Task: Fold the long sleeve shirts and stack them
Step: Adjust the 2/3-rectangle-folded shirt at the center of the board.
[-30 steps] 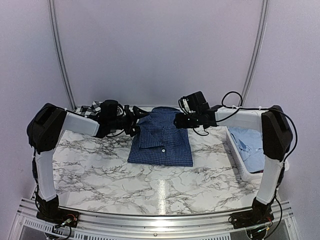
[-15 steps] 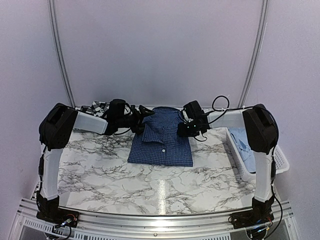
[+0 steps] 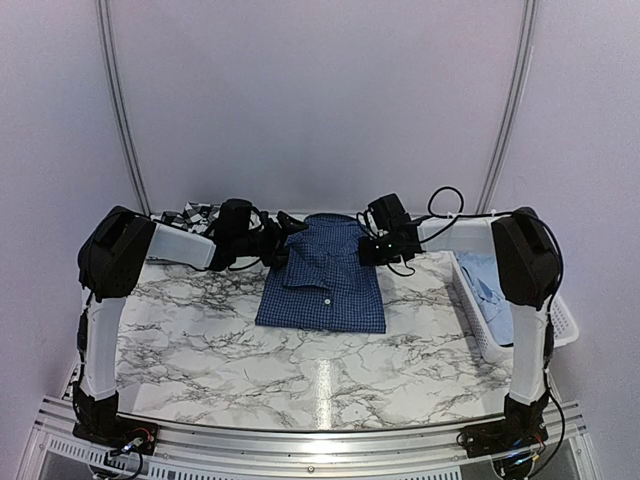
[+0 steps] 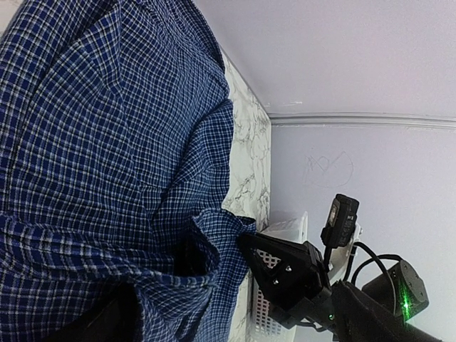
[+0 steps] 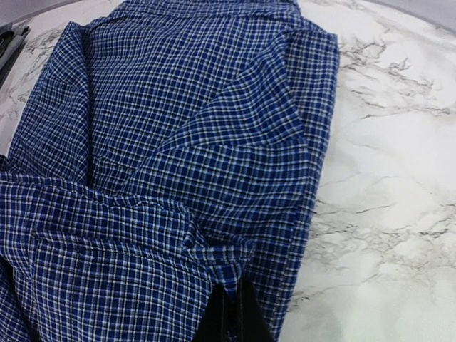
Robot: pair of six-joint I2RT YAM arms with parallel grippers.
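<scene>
Basket (image 3: 475,320): pale blue shirt (image 3: 497,287) inside | dark blue shirt (image 3: 325,292) on table (image 3: 200,340)

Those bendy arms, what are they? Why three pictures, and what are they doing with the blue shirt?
They are two robot arms bolted at the table's near edge. Each ends in a pincer, like two fingers. The wide picture comes from a camera above and behind them. The other two come from little cameras on the wrists, so the cloth looks huge. On the marble table lies a dark blue checked shirt. The right pincer pinches its cloth. The left pincer is at the shirt's other far corner, but it is wide open, so it does not grip. A plaid shirt lies at the far left, and a pale blue shirt sits in the white basket.
</scene>
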